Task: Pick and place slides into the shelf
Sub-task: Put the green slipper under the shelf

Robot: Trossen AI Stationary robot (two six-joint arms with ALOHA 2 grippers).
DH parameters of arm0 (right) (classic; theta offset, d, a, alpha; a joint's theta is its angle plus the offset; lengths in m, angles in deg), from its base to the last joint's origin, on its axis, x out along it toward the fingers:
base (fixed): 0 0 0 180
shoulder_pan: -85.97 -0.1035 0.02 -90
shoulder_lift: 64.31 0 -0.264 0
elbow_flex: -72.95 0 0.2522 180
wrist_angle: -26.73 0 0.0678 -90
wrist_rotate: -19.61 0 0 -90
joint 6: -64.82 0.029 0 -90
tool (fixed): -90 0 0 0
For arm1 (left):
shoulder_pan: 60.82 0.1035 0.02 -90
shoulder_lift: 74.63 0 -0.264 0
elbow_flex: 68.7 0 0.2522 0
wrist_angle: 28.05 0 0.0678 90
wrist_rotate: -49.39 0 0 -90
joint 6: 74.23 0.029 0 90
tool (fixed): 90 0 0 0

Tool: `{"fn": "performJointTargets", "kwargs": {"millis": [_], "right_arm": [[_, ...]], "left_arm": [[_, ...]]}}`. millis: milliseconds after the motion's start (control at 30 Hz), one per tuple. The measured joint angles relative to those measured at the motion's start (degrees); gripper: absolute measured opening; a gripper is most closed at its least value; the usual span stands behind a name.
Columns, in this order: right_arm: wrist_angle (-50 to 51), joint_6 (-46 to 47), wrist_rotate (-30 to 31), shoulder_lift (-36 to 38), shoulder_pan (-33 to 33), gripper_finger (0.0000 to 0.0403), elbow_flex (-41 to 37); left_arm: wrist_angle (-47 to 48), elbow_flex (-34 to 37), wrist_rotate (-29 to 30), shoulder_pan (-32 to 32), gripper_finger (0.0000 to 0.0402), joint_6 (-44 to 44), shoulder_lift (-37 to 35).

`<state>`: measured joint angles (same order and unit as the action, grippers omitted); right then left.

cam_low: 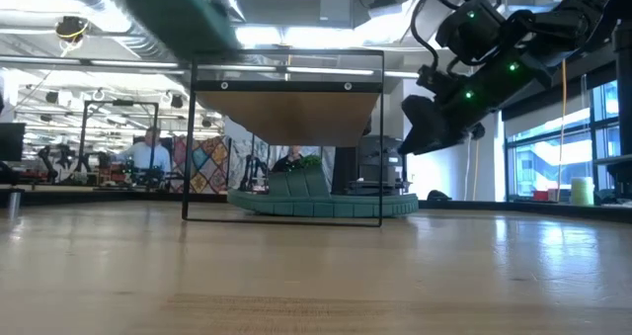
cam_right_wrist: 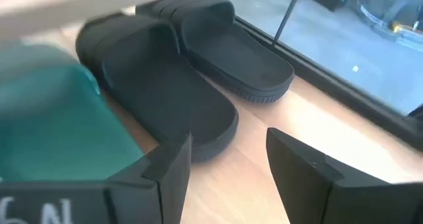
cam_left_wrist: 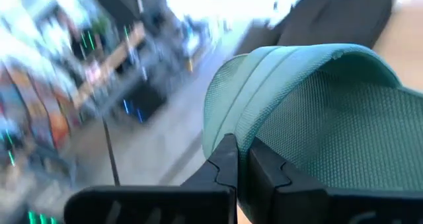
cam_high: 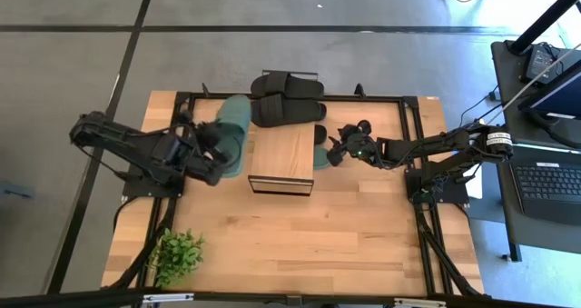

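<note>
- Pinched between the left gripper's [cam_left_wrist: 241, 159] fingers is the rim of a green slide [cam_left_wrist: 317, 112], seen close in the left wrist view; the jaws are clamped on that thin edge only, so the hold looks light.
- From above, that slide [cam_high: 229, 134] hangs over the table's left part, just beside the shelf's [cam_high: 283, 156] left end, with the left gripper [cam_high: 206, 154] at its near side. In the low view it floats high at the left [cam_low: 178, 9], above the level of the shelf's plank.
- A second green slide [cam_low: 321, 202] already lies on the table under the shelf [cam_low: 286, 113].
- Two black slides [cam_right_wrist: 192, 85] lie side by side on top of the shelf, at the far end of its plank.
- My reading: the step in hand is carrying the held slide to the shelf. Done well, it means keeping the sole level so it does not swing in that edge grip, and clearing the black frame posts.
- The near part of the plank top is bare, so there is free room there; which level is meant I cannot tell.
- The right gripper [cam_right_wrist: 225, 168] hovers off the table to the shelf's right [cam_high: 334, 149], fingers spread and empty, facing the black slides. It should hold off until the left arm is clear.
</note>
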<state>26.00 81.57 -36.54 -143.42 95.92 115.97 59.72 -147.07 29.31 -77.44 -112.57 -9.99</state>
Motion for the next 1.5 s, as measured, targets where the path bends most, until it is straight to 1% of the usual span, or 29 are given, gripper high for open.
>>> {"fn": "performJointTargets", "kwargs": {"millis": [100,167,233,300,433,500,600,700,833,933,1033,1167,1367,1500], "right_arm": [[-1.7,2.7,-1.2,0.0,0.0,0.0196,0.0],[-3.2,2.7,-3.7,0.0,0.0,0.0196,0.0],[-5.9,2.7,-6.8,0.0,0.0,0.0196,0.0],[-9.6,2.4,-10.1,0.1,0.0,0.0196,0.0],[-15.9,2.5,-16.9,1.3,-0.4,0.0196,0.0],[-17.7,2.7,-19.7,2.5,-0.6,0.0196,0.0],[-17.9,4.2,-21.6,5.8,-1.0,0.0196,0.0],[-18.5,6.9,-21.7,9.0,-1.8,0.0196,0.0],[-23.9,7.0,-21.9,9.9,-4.0,0.0196,0.0],[-28.9,7.3,-22.0,9.6,-5.4,0.0196,0.0],[-32.2,9.7,-21.9,9.6,-6.0,0.0196,0.0],[-33.3,10.0,-21.9,9.6,-6.1,0.0196,0.0],[-34.2,9.8,-21.8,8.1,-6.9,0.0197,0.0],[-35.8,9.8,-21.9,6.3,-8.2,0.0224,0.0]], "left_arm": [[-11.9,0.1,7.2,-2.9,0.0002,13.9,1.3],[-19.7,0.1,11.7,-4.4,0.0002,23.1,2.7],[-26.4,0.1,14.5,-5.1,0.0002,30.5,4.7],[-29.5,0.1,16.0,-5.1,0.0002,34.2,6.8],[-29.6,0.1,20.2,-3.7,0.0002,34.6,11.0],[-29.6,0.1,20.2,-3.0,0.0002,34.5,12.7],[-29.7,0.1,20.1,-2.3,0.0002,34.4,14.6],[-30.9,0.1,20.1,-2.0,0.0002,34.2,15.5],[-33.7,0.1,20.1,-1.7,0.0002,36.5,15.7],[-38.4,0.1,20.1,-1.6,0.0002,41.6,15.5],[-45.0,0.1,20.2,-1.4,0.0002,47.8,15.3],[-52.6,0.1,19.2,-0.1,0.0002,55.5,15.3],[-63.2,0.1,12.1,2.8,0.0002,65.1,15.3],[-73.5,0.1,7.7,4.4,0.0002,74.8,16.0]]}}
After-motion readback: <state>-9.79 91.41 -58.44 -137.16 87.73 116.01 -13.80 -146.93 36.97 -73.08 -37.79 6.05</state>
